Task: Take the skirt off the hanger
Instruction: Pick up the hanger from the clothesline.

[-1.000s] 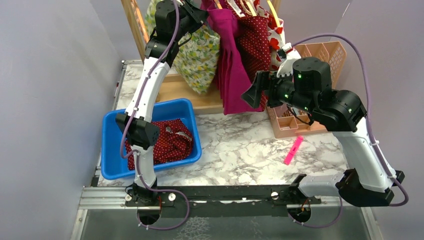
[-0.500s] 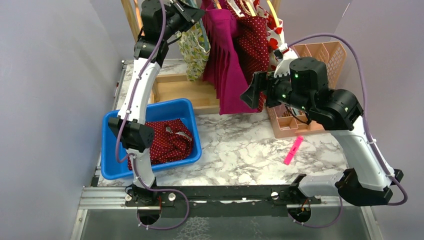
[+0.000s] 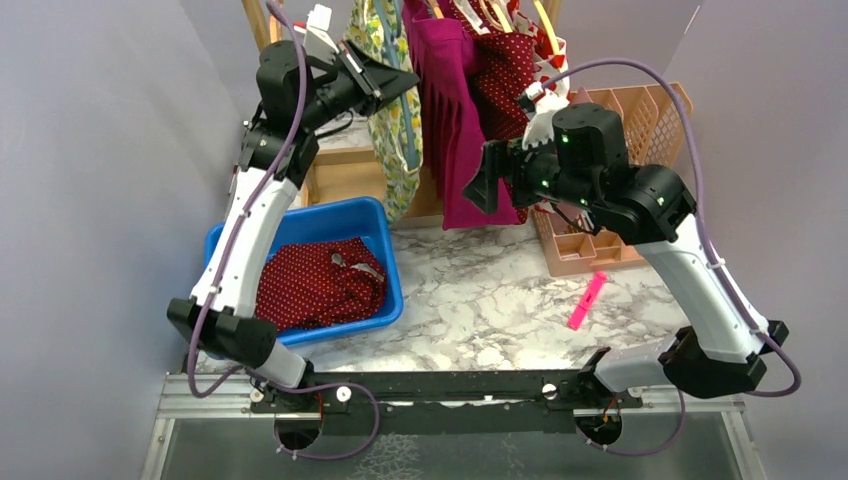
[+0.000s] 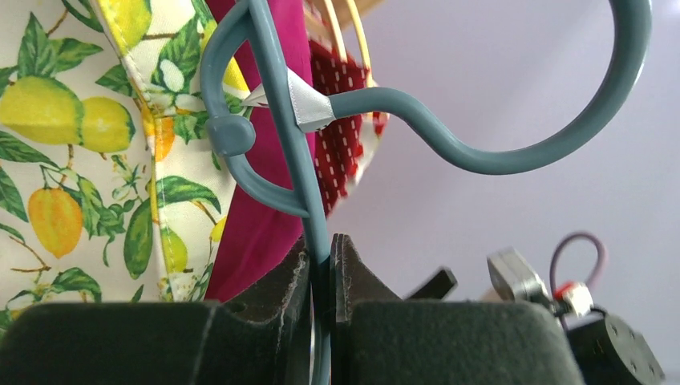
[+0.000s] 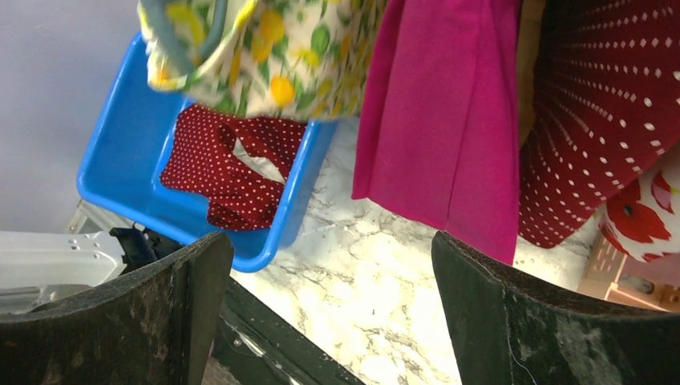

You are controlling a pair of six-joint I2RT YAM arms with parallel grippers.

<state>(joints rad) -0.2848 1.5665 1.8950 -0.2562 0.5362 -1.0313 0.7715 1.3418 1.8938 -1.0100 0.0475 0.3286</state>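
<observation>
The skirt (image 3: pixel 397 135) is white with a lemon print and hangs from a grey-blue hanger (image 4: pixel 481 156), also seen in the left wrist view (image 4: pixel 80 120) and the right wrist view (image 5: pixel 273 56). My left gripper (image 3: pixel 395 88) (image 4: pixel 321 249) is shut on the hanger's shoulder bar, beside its hook, high over the back of the table. A white ribbon loop of the skirt sits on the hanger. My right gripper (image 3: pixel 480 185) (image 5: pixel 329 241) stands wide open and empty, to the right of the skirt's hem, in front of a magenta garment (image 3: pixel 455 130).
A blue bin (image 3: pixel 225 240) holding a red dotted cloth (image 3: pixel 320 285) sits below the skirt. More garments hang on the wooden rack (image 3: pixel 340 175) behind. An orange basket (image 3: pixel 650 105) and a pink marker (image 3: pixel 587 300) lie at the right.
My left arm has swung out to the left and drawn the hanger with the lemon skirt forward. My right gripper has shifted left toward the skirt, still open.
</observation>
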